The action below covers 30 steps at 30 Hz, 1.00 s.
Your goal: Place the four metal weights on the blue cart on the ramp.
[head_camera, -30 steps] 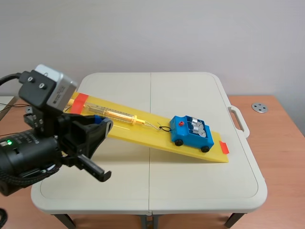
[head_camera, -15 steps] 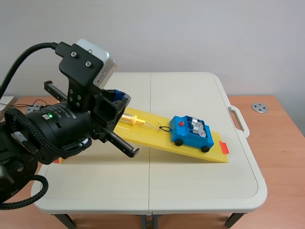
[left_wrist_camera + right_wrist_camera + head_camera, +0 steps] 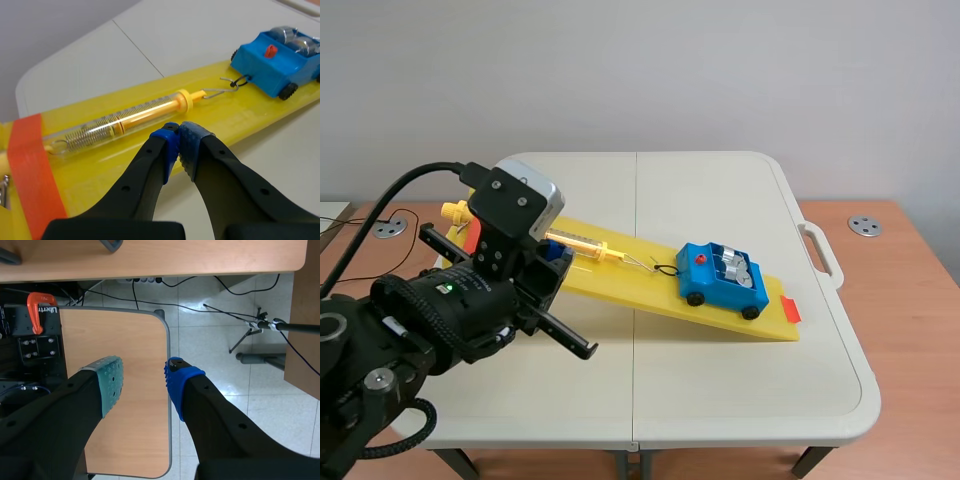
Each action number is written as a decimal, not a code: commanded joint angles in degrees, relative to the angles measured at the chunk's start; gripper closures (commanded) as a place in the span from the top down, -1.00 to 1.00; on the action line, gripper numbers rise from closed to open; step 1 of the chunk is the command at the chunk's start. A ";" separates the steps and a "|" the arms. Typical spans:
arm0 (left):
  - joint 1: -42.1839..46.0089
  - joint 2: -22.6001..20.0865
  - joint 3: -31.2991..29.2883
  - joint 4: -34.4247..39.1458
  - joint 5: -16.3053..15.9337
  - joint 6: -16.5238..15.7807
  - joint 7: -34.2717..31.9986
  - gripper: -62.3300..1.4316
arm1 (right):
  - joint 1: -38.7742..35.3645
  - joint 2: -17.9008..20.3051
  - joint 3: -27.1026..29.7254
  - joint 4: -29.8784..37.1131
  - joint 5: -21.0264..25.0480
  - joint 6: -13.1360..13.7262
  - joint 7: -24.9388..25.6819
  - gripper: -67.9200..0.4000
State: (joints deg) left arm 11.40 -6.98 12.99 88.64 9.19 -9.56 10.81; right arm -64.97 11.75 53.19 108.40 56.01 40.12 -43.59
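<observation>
The metal weights (image 3: 734, 268) sit in the open bed of the one blue cart (image 3: 718, 281). Their shiny tops are packed so close that I cannot count them with certainty. The cart stands on the lower part of the single yellow ramp (image 3: 630, 282), with two black wheels showing on its near side and one red peg (image 3: 700, 259) on its front deck.

From the cart's nose a thin wire hook (image 3: 642, 263) runs toward 10 o'clock to one clear spring scale (image 3: 570, 240), which lies along the ramp. Two orange-red tape marks cross the ramp: one at 4 o'clock from the cart at the low end, and one at the high end.

The left gripper (image 3: 178, 138) is closed on nothing, its two blue pads meeting. It hangs over the ramp just beside the scale's tube, at about 9 o'clock from the cart in the scene view.

The ramp rests on one white folding table (image 3: 740, 390). Two round metal discs lie on the wooden desks beside it, one (image 3: 865, 225) at 2 o'clock from the cart and one (image 3: 388, 228) at 9 o'clock.

The right gripper (image 3: 142, 384) is partly open and holds nothing. It shows one teal pad and one blue pad, over a wooden board's edge and tiled floor, with one orange clamp (image 3: 40, 307) nearby.
</observation>
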 commanded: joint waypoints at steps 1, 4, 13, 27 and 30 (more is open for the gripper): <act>-3.61 0.72 -1.05 3.96 -1.20 3.54 -8.44 -0.87 | -2.01 0.92 2.80 5.16 3.63 1.97 3.41 -0.36; -4.33 0.94 -1.07 3.54 -0.13 4.81 -8.41 -0.87 | -2.01 0.92 2.80 5.16 3.63 1.97 3.43 -0.36; -4.76 1.55 -1.05 3.50 -0.13 5.42 -8.50 -0.87 | -1.84 0.92 2.80 5.16 3.65 1.97 3.45 -0.36; -4.76 1.55 -1.05 3.50 -0.11 5.42 -8.48 -0.87 | -1.84 0.92 2.80 5.16 3.63 1.97 3.45 -0.36; -4.76 1.55 -1.05 3.50 -0.11 5.42 -8.48 -0.87 | -1.84 0.92 2.80 5.16 3.63 1.97 3.45 -0.36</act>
State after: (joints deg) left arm 9.52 -6.83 12.99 86.85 10.09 -7.46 10.46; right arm -64.97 11.77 53.19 108.40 56.01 40.12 -43.59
